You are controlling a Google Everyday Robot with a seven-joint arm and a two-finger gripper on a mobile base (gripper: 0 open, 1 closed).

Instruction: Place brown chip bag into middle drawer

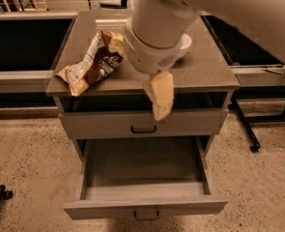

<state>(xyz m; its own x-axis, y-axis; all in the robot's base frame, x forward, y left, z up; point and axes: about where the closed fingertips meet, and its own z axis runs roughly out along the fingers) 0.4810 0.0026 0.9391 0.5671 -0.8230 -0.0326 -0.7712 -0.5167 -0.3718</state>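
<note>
One brown chip bag (94,64) overhangs the tabletop's (205,71) front-left corner. The middle drawer (144,204) is pulled out. The gripper (160,96) hangs at the front edge; its opening cannot be told.

One brown chip bag (94,64) near the desk's (207,74) left edge. Seemingly one white bowl (184,45), mostly hidden. Two handled drawers: upper drawer (98,123), middle drawer (144,207). One gripper (160,96) over the front edge.

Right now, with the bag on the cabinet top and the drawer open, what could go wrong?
The brown chip bag lies near the cabinet top's left front corner; a sideways nudge from the pincer, hanging right of it at the front edge, might push it off. The white bowl sits close behind the arm and could get knocked.
</note>
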